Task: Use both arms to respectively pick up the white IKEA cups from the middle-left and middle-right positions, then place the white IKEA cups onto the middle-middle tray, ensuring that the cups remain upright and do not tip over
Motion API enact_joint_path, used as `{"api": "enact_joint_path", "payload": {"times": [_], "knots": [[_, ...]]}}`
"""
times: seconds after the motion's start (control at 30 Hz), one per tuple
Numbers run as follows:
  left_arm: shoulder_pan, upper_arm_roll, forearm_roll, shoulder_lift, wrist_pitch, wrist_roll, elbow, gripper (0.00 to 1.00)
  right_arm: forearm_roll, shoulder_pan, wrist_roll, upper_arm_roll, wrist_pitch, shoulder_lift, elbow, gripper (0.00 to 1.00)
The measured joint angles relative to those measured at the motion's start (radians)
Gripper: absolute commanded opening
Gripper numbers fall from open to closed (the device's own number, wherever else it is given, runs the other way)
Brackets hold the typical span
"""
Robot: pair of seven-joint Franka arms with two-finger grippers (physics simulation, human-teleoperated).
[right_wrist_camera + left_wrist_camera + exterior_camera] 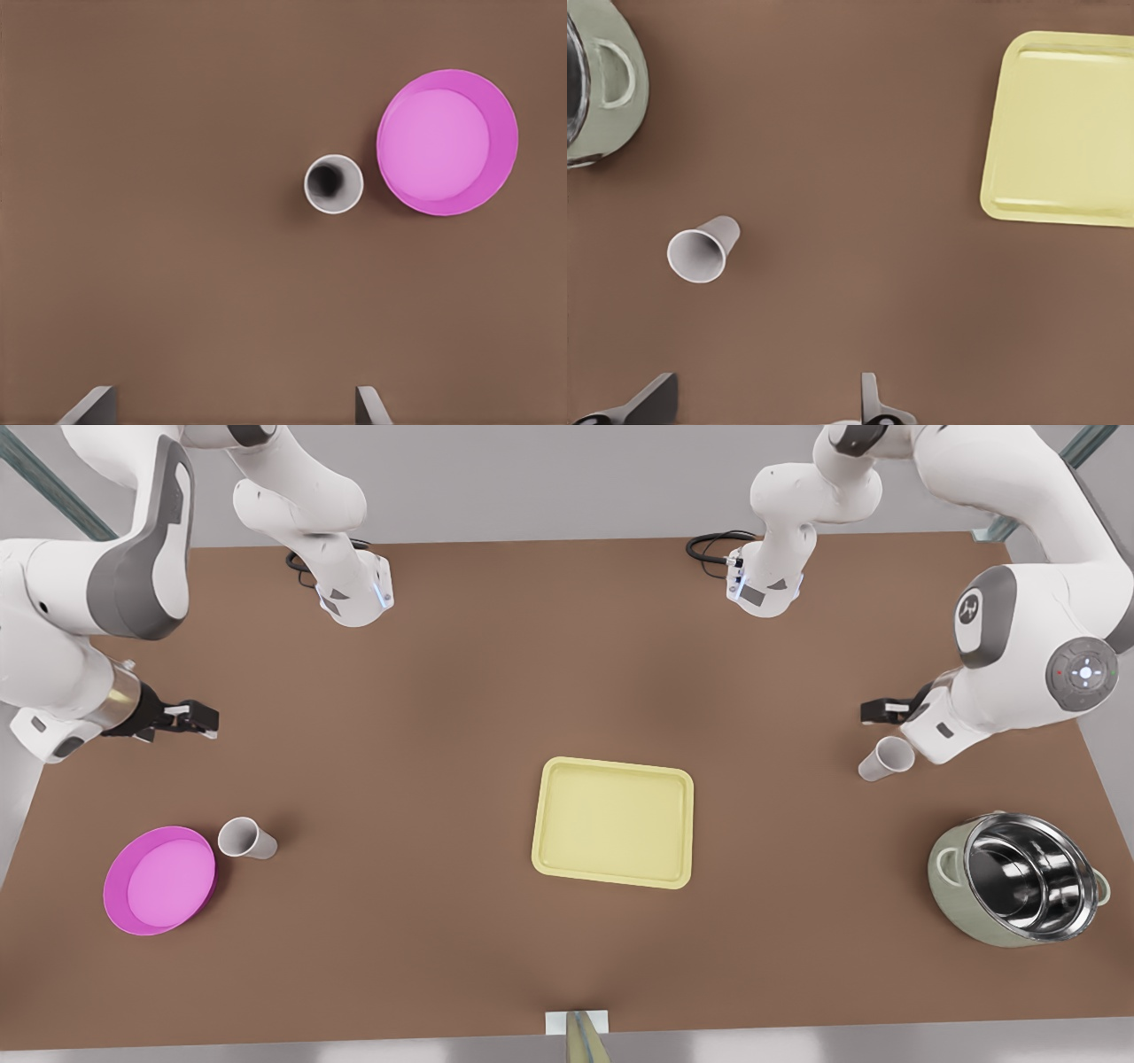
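Your left gripper (pixel 766 403) and right gripper (pixel 235 405) hover fingers spread, empty; each small white tapered cup (pixel 702 251) (pixel 334 183) stands ahead of them.

A matt brown table top (pixel 443 691), smooth and even, carries everything. The pale yellow tray (pixel 613 823) looks like smooth plastic with a soft, low sheen. Two white cups (pixel 247 839) (pixel 885 759) appear plain and matt. The pink plate (pixel 160 880) is smooth, plastic-looking and lightly glossy. The pot (pixel 1019 879) has a dull green outside and a mirror-bright steel lining. The arms (pixel 1019 638) wear glossy white shells with grey covers.
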Motion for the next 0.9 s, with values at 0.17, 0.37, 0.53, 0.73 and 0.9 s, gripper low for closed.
{"api": "enact_joint_path", "payload": {"times": [0.17,0.37,0.53,0.73,0.9], "knots": [[-0.017,0.074,0.007,0.02,0.059,0.006,-0.074,1.0,-0.002,-0.038,-0.011,0.0,0.022,0.101,0.012,1.0],[0.044,0.24,-0.02,0.113,0.359,0.08,-0.316,1.0,-0.013,-0.19,-0.062,-0.002,0.141,0.366,0.087,1.0],[0.07,0.309,-0.027,0.12,0.586,0.133,-0.506,1.0,-0.013,-0.233,-0.096,0.003,0.303,0.448,0.058,1.0],[0.078,0.329,-0.029,0.126,0.712,0.178,-0.645,1.0,0.002,-0.233,-0.127,0.014,0.494,0.442,-0.09,1.0],[0.088,0.33,-0.041,0.161,0.782,0.205,-0.664,1.0,0.019,-0.235,-0.145,0.014,0.59,0.442,-0.164,1.0]]}}
